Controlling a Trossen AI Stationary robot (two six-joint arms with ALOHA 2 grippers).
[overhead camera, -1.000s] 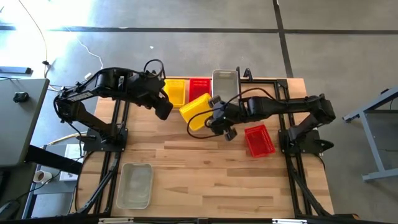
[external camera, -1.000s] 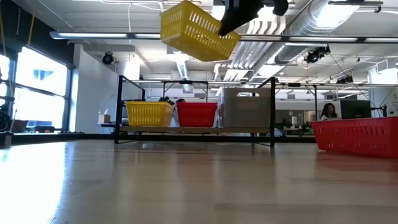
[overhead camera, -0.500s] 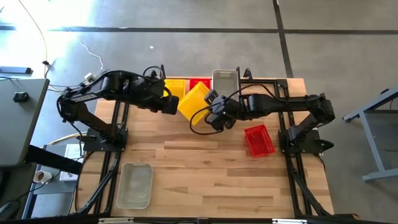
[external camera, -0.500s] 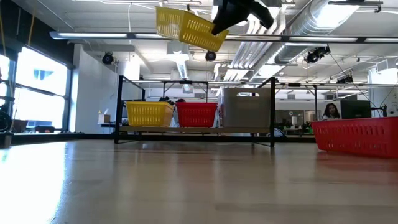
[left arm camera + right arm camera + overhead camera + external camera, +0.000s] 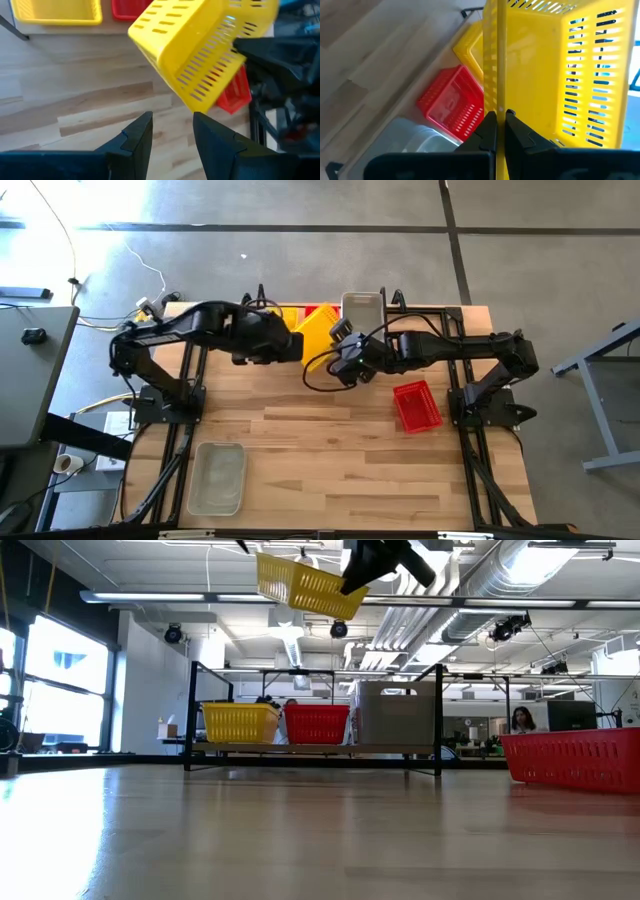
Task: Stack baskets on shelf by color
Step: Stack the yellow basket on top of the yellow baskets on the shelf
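A yellow basket (image 5: 314,338) (image 5: 303,584) hangs tilted high above the table, with my right gripper (image 5: 333,358) (image 5: 496,131) shut on it. My left gripper (image 5: 293,348) (image 5: 172,126) stands open just left of that basket, its fingers short of the basket's lower corner (image 5: 199,106) and touching nothing. On the black wire shelf (image 5: 312,748) at the far edge sit a yellow basket (image 5: 240,722), a red basket (image 5: 317,723) and a grey basket (image 5: 397,715), side by side on their bottoms. My right gripper pinches one side wall of the yellow basket at its rim (image 5: 501,102), one finger inside the basket and one outside. The fingers come slanting down from the table's right side. The basket is lifted clear and tilted, above the shelf's level.
A red basket (image 5: 417,405) (image 5: 575,758) lies on the table at the right, in front of the right arm's base. A grey basket (image 5: 217,477) lies near the front left corner. The wooden table between them is bare.
My left gripper has gone toward the table's right, up to the held yellow basket, rolling and sinking a little as it went. My right gripper has rolled and tipped in place, turning the basket and swinging it toward the far edge.
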